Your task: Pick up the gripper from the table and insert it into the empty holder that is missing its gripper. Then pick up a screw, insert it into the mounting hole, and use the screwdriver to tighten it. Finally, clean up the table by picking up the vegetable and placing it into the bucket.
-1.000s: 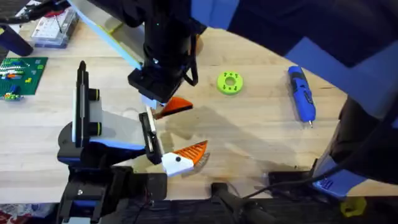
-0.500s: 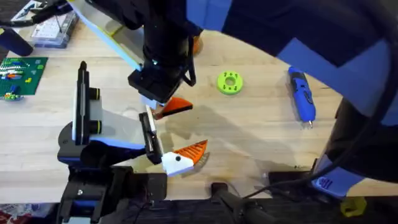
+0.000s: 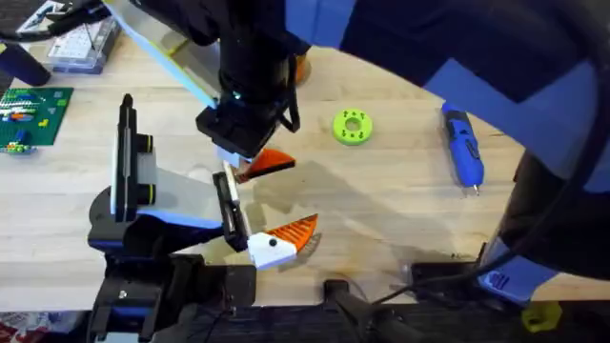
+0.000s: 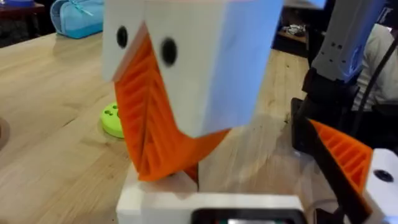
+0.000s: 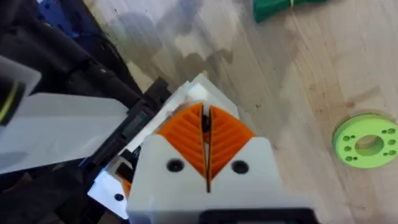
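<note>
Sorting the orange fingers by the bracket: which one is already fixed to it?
The ribbed orange finger, on its white block at the black bracket's near end. The smooth one sits at the dark gripper above.

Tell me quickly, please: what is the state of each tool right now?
Left tool: it cannot be told.
Right tool: closed, holding the gripper.

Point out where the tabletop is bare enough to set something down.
Bare wood lies between the green ring and the blue screwdriver, and in front of both. It is crowded around the holder, the ribbed finger and the orange gripper.
</note>
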`<move>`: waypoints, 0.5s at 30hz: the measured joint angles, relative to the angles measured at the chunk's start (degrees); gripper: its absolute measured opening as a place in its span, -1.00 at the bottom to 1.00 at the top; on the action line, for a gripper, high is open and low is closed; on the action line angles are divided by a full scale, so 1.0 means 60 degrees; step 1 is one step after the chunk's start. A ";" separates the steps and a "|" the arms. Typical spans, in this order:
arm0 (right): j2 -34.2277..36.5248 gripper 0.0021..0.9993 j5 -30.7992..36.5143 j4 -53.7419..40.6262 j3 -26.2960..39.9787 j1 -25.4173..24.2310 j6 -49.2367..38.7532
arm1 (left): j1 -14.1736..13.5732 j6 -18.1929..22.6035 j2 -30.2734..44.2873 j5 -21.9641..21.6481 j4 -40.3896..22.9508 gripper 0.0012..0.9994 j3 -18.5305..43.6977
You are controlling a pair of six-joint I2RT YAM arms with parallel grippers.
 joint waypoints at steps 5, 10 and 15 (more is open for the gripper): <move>0.0001 -1.00 0.0000 0.0000 0.0000 0.0000 0.0000 | 0.0000 0.0000 0.0000 0.0000 0.0000 0.98 0.0000; 0.0000 -0.41 0.0001 0.0012 0.0000 0.0000 0.0061 | 0.0000 -0.0010 0.0000 0.0000 0.0000 0.98 0.0000; 0.0000 0.94 0.0379 -0.0175 0.0000 -0.0180 0.0014 | 0.0029 -0.0066 0.0000 -0.0073 0.0011 0.98 0.0000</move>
